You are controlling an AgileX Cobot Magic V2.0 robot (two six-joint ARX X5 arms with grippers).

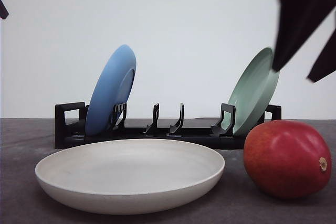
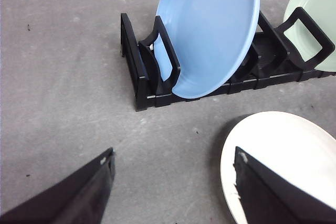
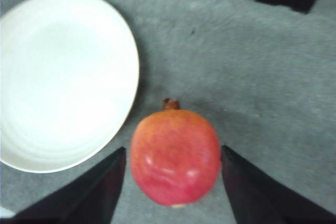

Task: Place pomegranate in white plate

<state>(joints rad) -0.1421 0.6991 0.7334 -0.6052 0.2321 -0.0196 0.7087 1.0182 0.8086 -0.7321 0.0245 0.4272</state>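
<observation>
The pomegranate is red with an orange blush and lies on the grey table just right of the white plate. My right gripper hangs open, a little above the fruit, and looks blurred. In the right wrist view the pomegranate lies between the two dark fingers, its brown crown pointing away, with the white plate beside it. My left gripper is open with nothing in it, over bare table at the edge of the white plate.
A black dish rack stands behind the plate. A blue plate leans at its left end and a pale green plate at its right. Bare grey table lies to the left of the rack.
</observation>
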